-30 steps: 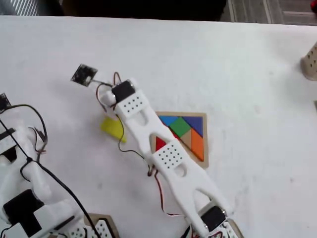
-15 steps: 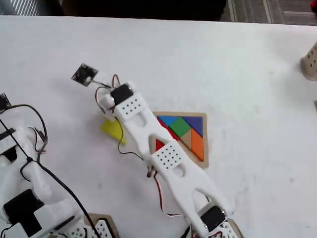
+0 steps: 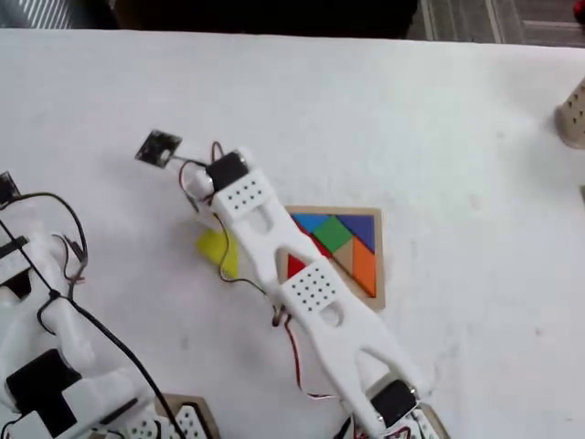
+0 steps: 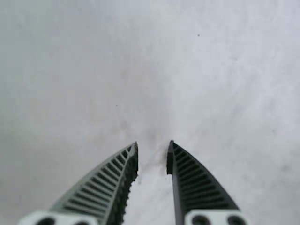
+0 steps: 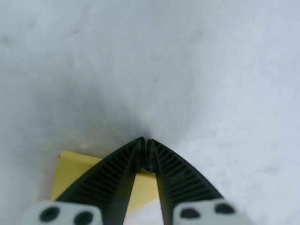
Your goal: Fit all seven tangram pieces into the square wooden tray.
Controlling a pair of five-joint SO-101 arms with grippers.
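Two arms share your white table (image 3: pixel 411 110). Start at the left: your left arm (image 3: pixel 46 375) sits folded low in the near-left corner of the high view, trailing black cable. Its wrist camera shows the left gripper (image 4: pixel 153 150) with its ribbed fingers spread a little, a clear gap between the tips, over bare tabletop with nothing between them.

Moving right, the small black square board (image 3: pixel 158 146) is your right arm's wrist camera, carried above the table just beyond the head of that arm (image 3: pixel 311 288). That arm runs as a long diagonal from the near edge up toward the left.

The yellow piece (image 3: pixel 216 247) lies flat on the table outside the tray, just beside the arm's left flank and partly hidden beneath it. In the right wrist view, your right gripper (image 5: pixel 146 146) has its fingers pressed together at the tips. They lie over the far edge of that yellow piece (image 5: pixel 70 171), with the tips reaching past it onto the white surface. You cannot tell from here whether they bear down on it.

Next comes the square wooden tray (image 3: pixel 378 261), its left part crossed by the arm. Inside you can see a blue piece (image 3: pixel 311 222), a green piece (image 3: pixel 332 235), a red piece (image 3: pixel 296 266) and an orange piece (image 3: pixel 365 265) fitted edge to edge.

At the far right edge stands a beige perforated object (image 3: pixel 572 114), well apart from the tray.
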